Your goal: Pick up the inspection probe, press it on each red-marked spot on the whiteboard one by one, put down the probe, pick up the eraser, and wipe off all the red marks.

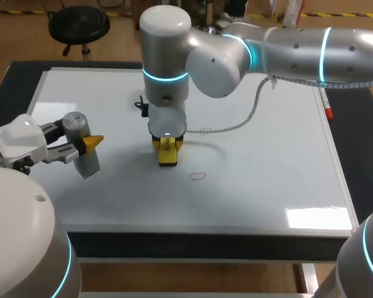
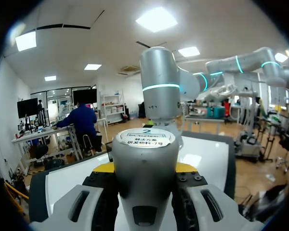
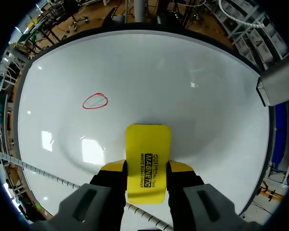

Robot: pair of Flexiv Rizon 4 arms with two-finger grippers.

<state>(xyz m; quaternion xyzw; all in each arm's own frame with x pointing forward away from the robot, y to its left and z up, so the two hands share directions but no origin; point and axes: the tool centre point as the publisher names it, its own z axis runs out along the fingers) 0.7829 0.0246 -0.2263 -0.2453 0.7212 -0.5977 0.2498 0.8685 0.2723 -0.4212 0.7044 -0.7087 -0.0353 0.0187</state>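
Left hand (image 1: 87, 144): clenched on the grey probe (image 1: 86, 162), over the whiteboard's (image 1: 267, 155) left part.
Right hand (image 3: 145, 169): grasping the yellow eraser (image 3: 148, 144) at the whiteboard's middle.
Red ring (image 3: 95, 101): near the eraser, not touching it.

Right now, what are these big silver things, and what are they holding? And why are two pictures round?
They are two robot arms working at a table. One picture looks down from above. The round ones come from small cameras on each arm's wrist. A flat white whiteboard lies on the table, with a thin red oval drawn on it. The left gripper, a two-finger hand with yellow tips, holds a grey cylinder-shaped inspection probe. The right gripper holds a yellow rectangular eraser.
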